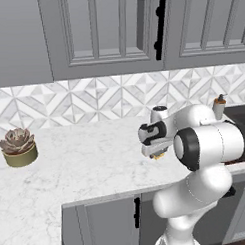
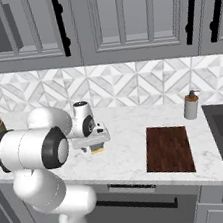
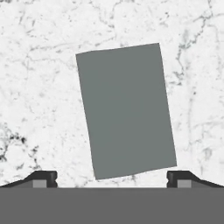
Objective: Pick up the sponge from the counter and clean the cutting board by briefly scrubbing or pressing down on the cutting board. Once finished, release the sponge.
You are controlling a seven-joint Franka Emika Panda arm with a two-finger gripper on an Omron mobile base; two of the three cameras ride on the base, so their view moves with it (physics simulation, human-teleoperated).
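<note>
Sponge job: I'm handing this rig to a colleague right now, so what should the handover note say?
Gripper: open, empty, pointing down over the sponge, fingertips either side of its near end, not gripping.
Sponge: flat on the counter, scrub side up, left of the cutting board in the right base view, apart from it.
Cutting board: near the counter's front edge, nothing on it.
Done: gripper lined up above the sponge.
Left: lower, grip, carry to the board, press or scrub briefly, release.
</note>
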